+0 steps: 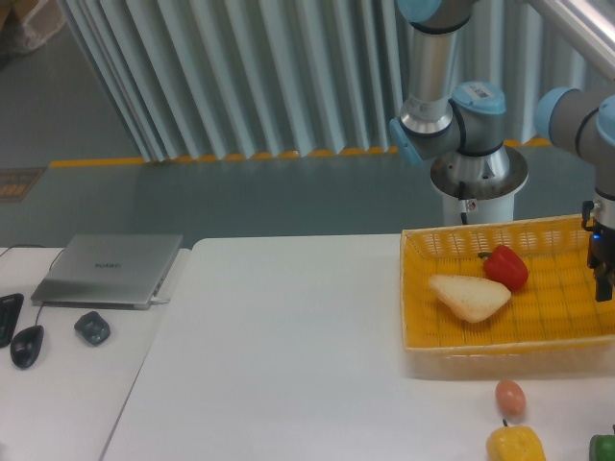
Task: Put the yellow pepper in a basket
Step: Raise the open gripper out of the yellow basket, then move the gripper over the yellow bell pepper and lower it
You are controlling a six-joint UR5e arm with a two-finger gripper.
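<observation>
The yellow pepper (516,445) sits on the white table at the bottom right, partly cut off by the frame's lower edge, its dark stem pointing up. The basket (419,293) of yellow-orange mesh stands just behind it at the right, holding a red pepper (506,267) and a pale wedge of bread (470,296). My gripper (602,274) hangs over the basket's right end at the frame's edge, well above and right of the yellow pepper. Only one dark finger shows, so its state is unclear.
A small orange-pink egg-shaped thing (510,397) lies between basket and yellow pepper. A green object (603,448) peeks in at the bottom right corner. A closed laptop (109,270), two mice (92,327) (27,346) and a dark device lie at the left.
</observation>
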